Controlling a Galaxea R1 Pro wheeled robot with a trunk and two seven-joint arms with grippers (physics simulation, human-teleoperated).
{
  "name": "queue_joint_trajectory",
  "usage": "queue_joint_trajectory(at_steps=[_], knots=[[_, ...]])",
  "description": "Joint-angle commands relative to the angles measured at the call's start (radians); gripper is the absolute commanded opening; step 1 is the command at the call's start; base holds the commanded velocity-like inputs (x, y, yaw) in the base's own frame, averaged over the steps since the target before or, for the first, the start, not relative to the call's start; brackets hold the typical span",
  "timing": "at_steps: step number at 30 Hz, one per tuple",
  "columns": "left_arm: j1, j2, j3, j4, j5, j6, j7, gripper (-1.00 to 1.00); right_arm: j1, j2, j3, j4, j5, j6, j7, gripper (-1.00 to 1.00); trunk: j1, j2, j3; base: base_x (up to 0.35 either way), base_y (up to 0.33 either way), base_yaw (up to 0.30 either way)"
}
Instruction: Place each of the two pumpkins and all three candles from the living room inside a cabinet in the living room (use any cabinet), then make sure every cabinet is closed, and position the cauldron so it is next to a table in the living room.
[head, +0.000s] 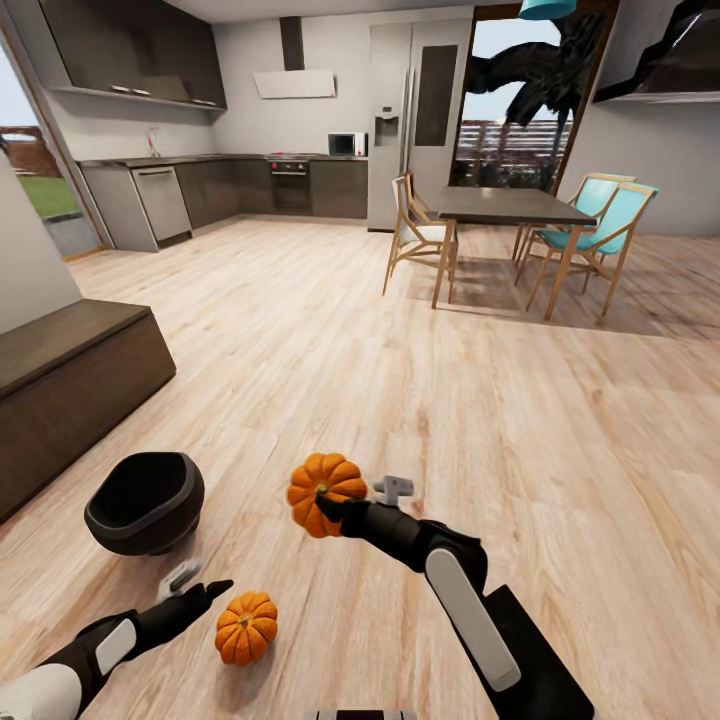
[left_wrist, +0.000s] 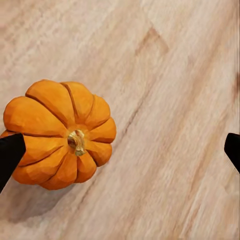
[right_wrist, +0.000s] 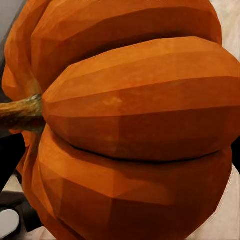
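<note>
My right gripper (head: 328, 503) is shut on a ribbed orange pumpkin (head: 322, 487), held a little above the wooden floor; up close that pumpkin (right_wrist: 135, 125) shows its brown stem. A second pumpkin (head: 246, 627) sits on the floor just right of my left gripper (head: 198, 585), which is open. In the left wrist view this pumpkin (left_wrist: 60, 132) lies well below the black fingertips, one overlapping it in the view, off-centre between the widely spread fingers. The black cauldron (head: 146, 500) stands on the floor to the left. The dark brown cabinet (head: 70, 385) runs along the left, its fronts shut. The candles are out of view.
A dark dining table (head: 505, 205) with a wooden chair (head: 420, 235) and teal chairs (head: 600, 225) stands at the far right. The grey kitchen units (head: 250, 185) and fridge (head: 415, 110) line the back wall. Bare wooden floor (head: 350, 350) lies between.
</note>
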Motion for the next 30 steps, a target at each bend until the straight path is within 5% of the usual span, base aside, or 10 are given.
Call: queue_joint_trajectory(at_steps=[1,20,30], knots=[[0.0,0.0,0.007,-0.006,0.001,0.011,-0.004,1.0,-0.001,0.001,0.002,0.0,-0.01,0.002,-0.004,-1.0,0.0,0.0,-0.001,0.0,0.0,0.0],[0.0,0.0,0.011,-0.113,0.008,0.072,0.002,1.0,-0.003,0.0,0.004,0.002,-0.012,0.002,0.003,-1.0,0.007,-0.004,-0.063,0.0,0.0,0.0],[0.0,-0.002,0.044,-0.143,0.035,0.073,0.013,1.0,-0.003,0.0,0.004,0.002,-0.012,0.002,0.003,-1.0,0.01,-0.006,-0.09,0.0,0.0,0.0]])
